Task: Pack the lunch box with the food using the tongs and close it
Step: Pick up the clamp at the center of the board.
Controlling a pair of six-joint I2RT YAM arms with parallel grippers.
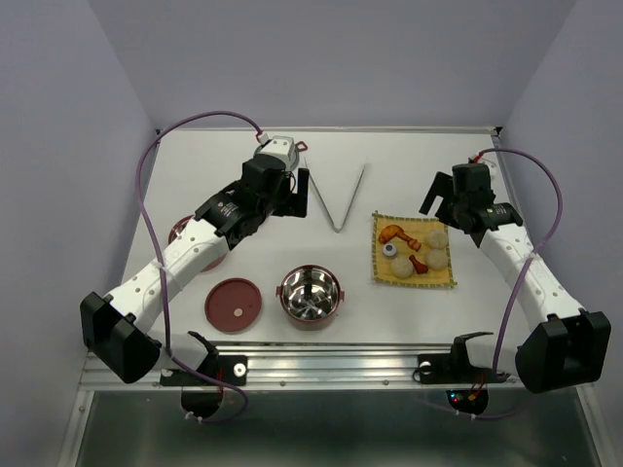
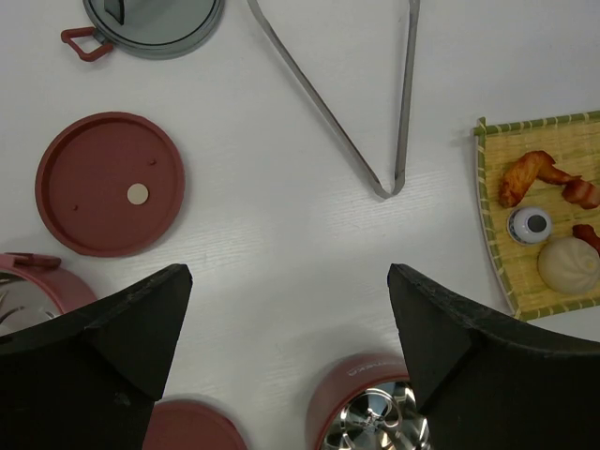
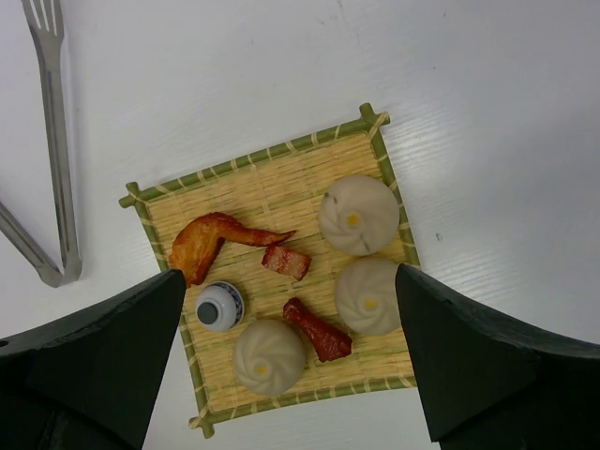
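Note:
The silver tongs [image 1: 341, 199] lie in a V at mid-table, its point toward me. Right of them the food rests on a yellow woven mat [image 3: 272, 187]: three pale buns [image 3: 358, 214], a fried wing [image 3: 211, 242], two red-brown pieces [image 3: 319, 330] and a tiny blue-and-white piece [image 3: 219, 306]. An open lunch box bowl [image 1: 311, 295] stands near the front, its red lid [image 1: 233, 304] flat beside it. My left gripper [image 1: 292, 199] hovers open left of the tongs [image 2: 375, 141]. My right gripper [image 1: 443, 212] hangs open at the mat's right, empty.
A second red bowl [image 1: 180, 232] sits partly under the left arm. The left wrist view shows a grey round piece with a red handle [image 2: 155, 19] at the top edge and another red round part [image 2: 192, 427] at the bottom. Walls enclose the table.

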